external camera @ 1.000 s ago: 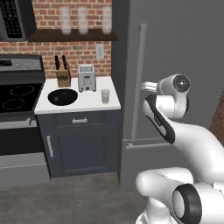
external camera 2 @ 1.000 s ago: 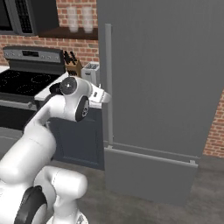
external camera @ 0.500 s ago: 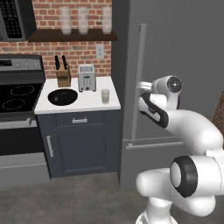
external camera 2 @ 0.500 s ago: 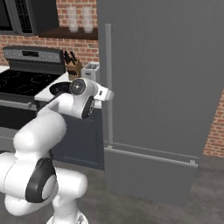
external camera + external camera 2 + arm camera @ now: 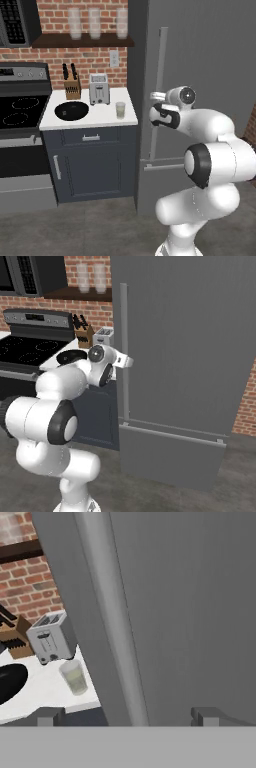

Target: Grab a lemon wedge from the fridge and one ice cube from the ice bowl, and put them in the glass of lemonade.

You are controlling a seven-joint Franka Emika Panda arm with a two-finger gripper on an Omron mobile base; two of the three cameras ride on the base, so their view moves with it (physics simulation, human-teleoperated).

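Note:
The tall dark grey fridge (image 5: 200, 60) stands shut, and the lemon wedge is hidden behind its door. My gripper (image 5: 156, 95) is open at mid-height of the long light-grey handle (image 5: 160, 75). In the hand view the handle (image 5: 112, 612) runs between my two fingertips (image 5: 50, 714), close in front of the gripper (image 5: 127, 716). From the right base view the gripper (image 5: 127, 361) sits right at the handle (image 5: 123, 331). The glass of lemonade (image 5: 120, 110) stands on the white counter, near the black ice bowl (image 5: 71, 110). The ice cube is out of view.
A toaster (image 5: 99, 92) and a knife block (image 5: 72, 88) stand at the back of the counter (image 5: 100, 117). A black stove (image 5: 20, 110) lies to the left. Tall frosted glasses (image 5: 95, 22) line a shelf above. Dark cabinet doors (image 5: 90, 165) sit below the counter.
The arm has stretched forward and brought the hand up to the fridge handle. The gripper stayed open. The fridge door has not moved.

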